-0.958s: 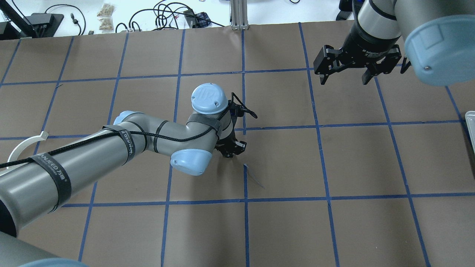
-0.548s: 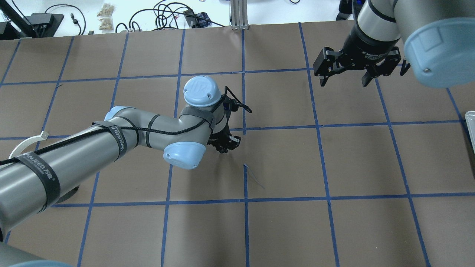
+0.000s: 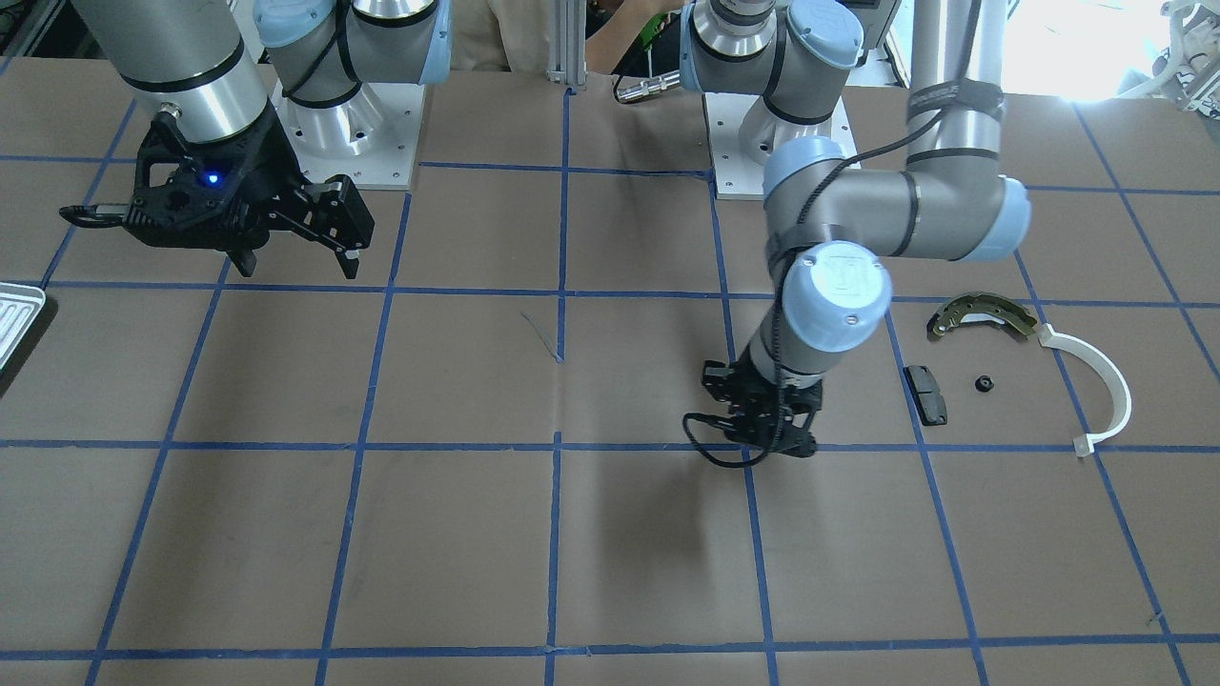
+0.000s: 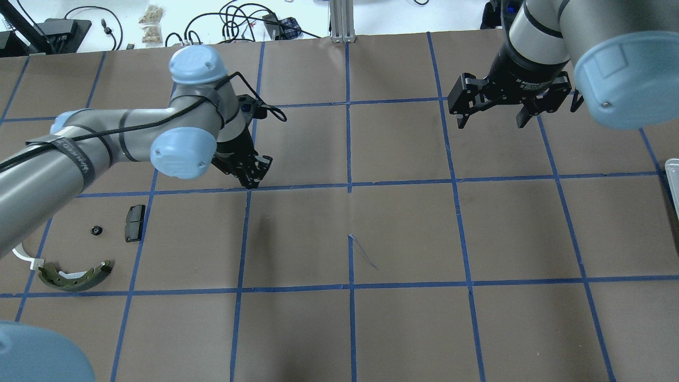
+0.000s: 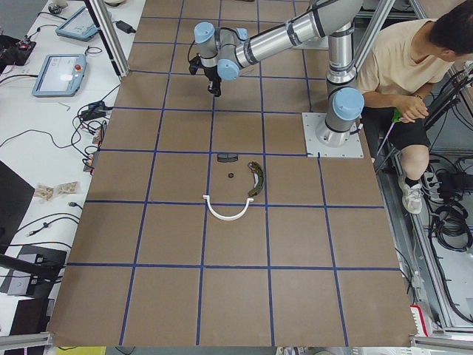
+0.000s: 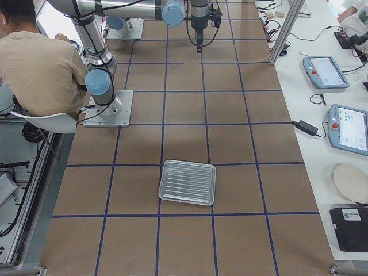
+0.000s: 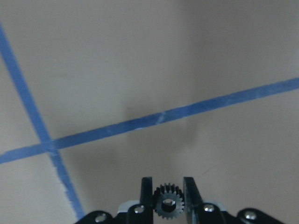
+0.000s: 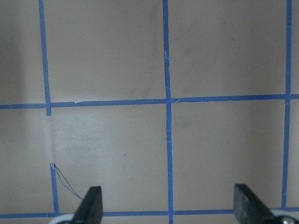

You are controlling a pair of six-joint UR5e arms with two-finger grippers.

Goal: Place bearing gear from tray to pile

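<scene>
My left gripper [image 7: 168, 196] is shut on a small dark bearing gear [image 7: 168, 205], held above the brown table; it also shows in the overhead view [image 4: 254, 172] and the front view [image 3: 772, 429]. The pile lies apart from it, toward my left: a brake shoe [image 4: 74, 276], a dark pad [image 4: 135, 223], a small black part [image 4: 96, 230] and a white half-ring [image 3: 1106, 381]. The silver tray [image 6: 187, 181] lies bare at my far right, its edge showing in the overhead view [image 4: 673, 180]. My right gripper [image 4: 492, 124] is open and empty, high over the table.
Blue tape lines grid the brown table. A person [image 6: 40, 63] sits beside the robot base. Cables and tablets lie on the white bench [image 6: 328, 72] beyond the table's far edge.
My left arm has swung to the left and a little farther out with the gear in its gripper, uncovering the pile. The right gripper has hardly moved.
</scene>
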